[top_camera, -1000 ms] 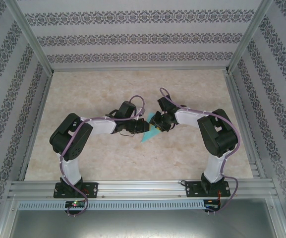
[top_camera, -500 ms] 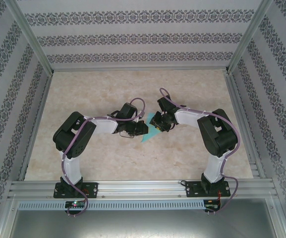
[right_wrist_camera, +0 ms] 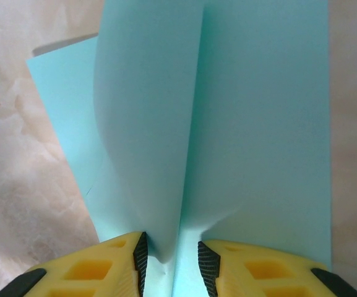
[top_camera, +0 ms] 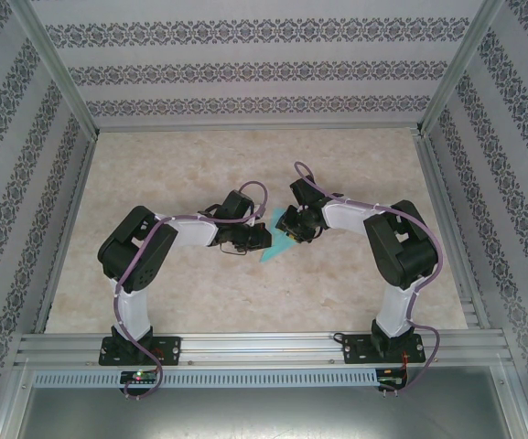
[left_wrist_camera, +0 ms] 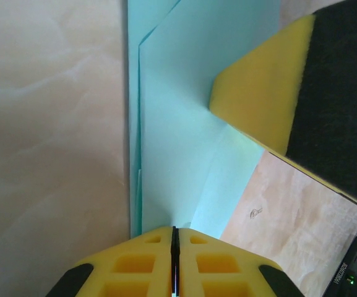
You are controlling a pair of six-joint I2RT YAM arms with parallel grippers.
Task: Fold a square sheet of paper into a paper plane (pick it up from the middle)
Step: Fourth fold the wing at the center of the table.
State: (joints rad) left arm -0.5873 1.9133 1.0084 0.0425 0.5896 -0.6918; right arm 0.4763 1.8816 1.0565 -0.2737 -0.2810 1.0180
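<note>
The square sheet of paper, now folded into the narrow turquoise paper plane (top_camera: 273, 245), lies on the table between both arms with its point toward the near left. My left gripper (top_camera: 257, 237) reaches it from the left. In the left wrist view the left gripper (left_wrist_camera: 175, 230) is shut, and the layered paper (left_wrist_camera: 178, 124) runs into its tips. My right gripper (top_camera: 290, 225) comes from the right. Its jaws (right_wrist_camera: 172, 247) stand apart around a raised fold of the paper (right_wrist_camera: 153, 124). One right finger (left_wrist_camera: 258, 93) presses on the paper's far part.
The marble-patterned table (top_camera: 199, 165) is fenced by aluminium rails (top_camera: 254, 343) and patterned walls at the back and both sides. A small mark (left_wrist_camera: 255, 212) shows on the table beside the paper. Bare table lies left of the paper (left_wrist_camera: 48, 154).
The left gripper's jaws have closed further at the paper's edge, and the left arm has lowered slightly. The right arm and the paper have hardly moved.
</note>
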